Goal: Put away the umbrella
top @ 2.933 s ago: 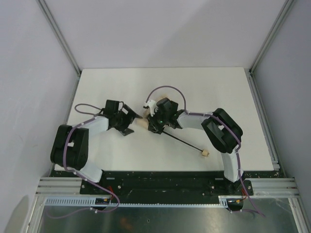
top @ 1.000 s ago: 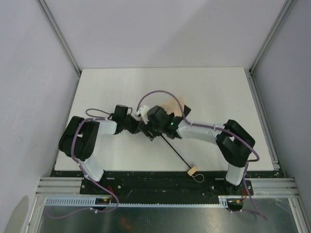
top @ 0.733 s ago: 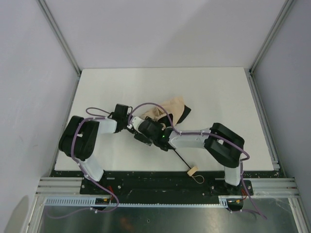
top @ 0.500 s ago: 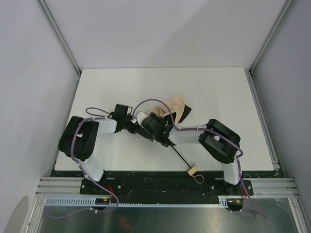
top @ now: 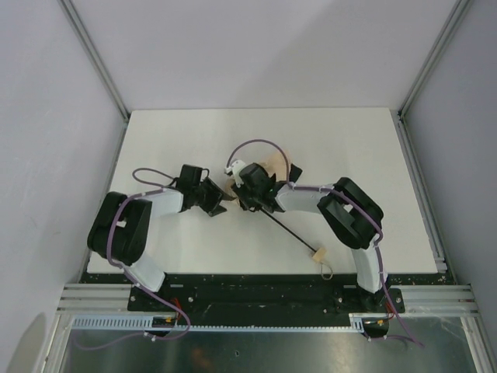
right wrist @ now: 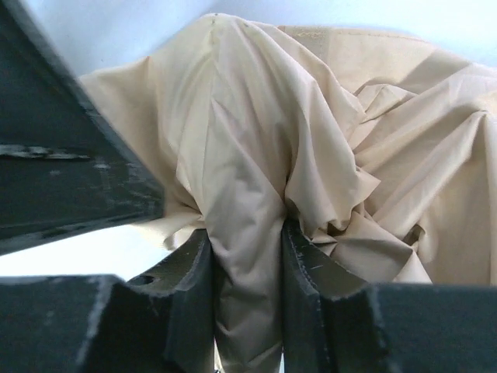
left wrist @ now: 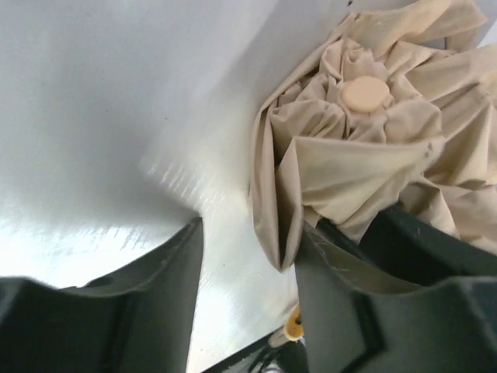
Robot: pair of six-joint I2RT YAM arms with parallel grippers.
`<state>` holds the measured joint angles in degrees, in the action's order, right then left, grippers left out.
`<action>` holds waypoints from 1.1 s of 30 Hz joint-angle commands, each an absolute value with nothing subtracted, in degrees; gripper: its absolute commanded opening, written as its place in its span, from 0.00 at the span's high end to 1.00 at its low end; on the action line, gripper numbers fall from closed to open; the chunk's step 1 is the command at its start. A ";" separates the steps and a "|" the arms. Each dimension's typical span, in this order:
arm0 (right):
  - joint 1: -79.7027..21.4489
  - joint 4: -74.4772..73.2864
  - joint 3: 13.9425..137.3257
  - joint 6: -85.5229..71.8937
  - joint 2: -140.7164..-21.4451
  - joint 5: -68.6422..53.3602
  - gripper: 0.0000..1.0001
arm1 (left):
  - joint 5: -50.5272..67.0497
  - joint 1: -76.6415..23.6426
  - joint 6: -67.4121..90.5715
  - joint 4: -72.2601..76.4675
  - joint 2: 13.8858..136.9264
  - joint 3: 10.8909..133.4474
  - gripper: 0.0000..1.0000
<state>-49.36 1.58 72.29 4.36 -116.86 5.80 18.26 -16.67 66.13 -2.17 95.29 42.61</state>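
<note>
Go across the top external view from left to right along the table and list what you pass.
In order: left arm's elbow → left gripper → right gripper, closed on the umbrella canopy → umbrella's handle → right arm's elbow.

Your count for this tabletop [top: 349, 148]
You have one umbrella [top: 273, 166] and two grippers, one left gripper [top: 220, 203] and one right gripper [top: 247, 186], at one tabletop.
</note>
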 commanded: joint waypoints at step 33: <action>-32.86 -4.48 74.53 -9.37 -133.46 -66.95 1.00 | 10.30 -19.55 73.74 4.06 103.25 41.84 0.90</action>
<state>-30.44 6.68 78.50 -11.99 -130.69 -64.86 22.00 -18.85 79.94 8.69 101.71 44.23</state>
